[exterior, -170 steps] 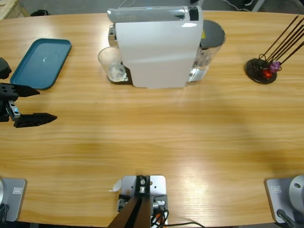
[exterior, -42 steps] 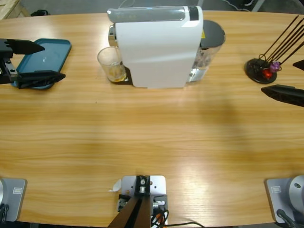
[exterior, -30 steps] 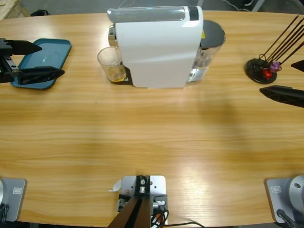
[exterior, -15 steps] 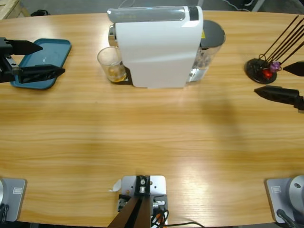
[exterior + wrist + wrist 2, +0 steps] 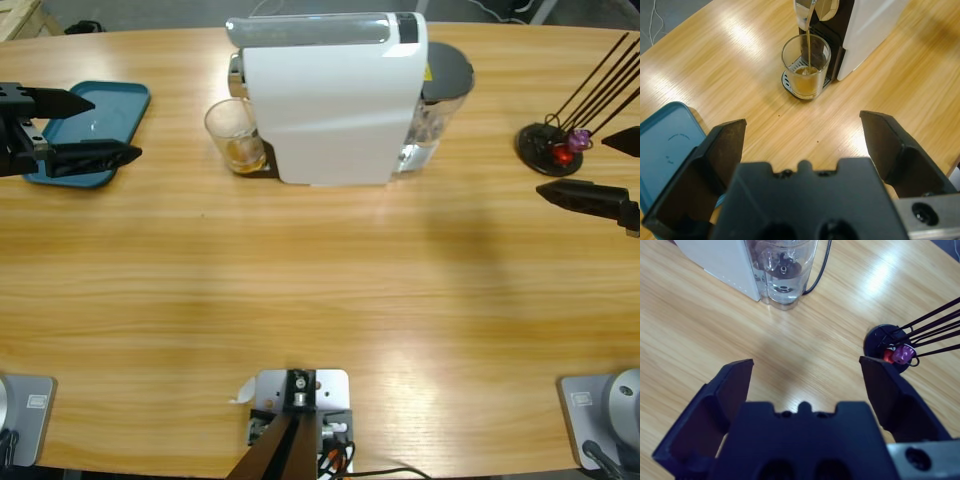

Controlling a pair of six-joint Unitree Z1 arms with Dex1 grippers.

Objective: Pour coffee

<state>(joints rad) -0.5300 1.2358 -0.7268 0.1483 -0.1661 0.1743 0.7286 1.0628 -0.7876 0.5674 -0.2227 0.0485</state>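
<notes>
While a thin amber stream runs from the white coffee machine [image 5: 335,100] spout, the coffee [image 5: 805,82] pools shallow in the clear glass [image 5: 236,137] on its drip tray. Left pincer [image 5: 95,126] and right pincer [image 5: 585,168] hover wide open, holding nothing.

Bright, even overhead light; pale glare streaks lie on the table [image 5: 740,35] beyond the left gripper [image 5: 805,145], whose near black body looms soft and unfocused.
</notes>
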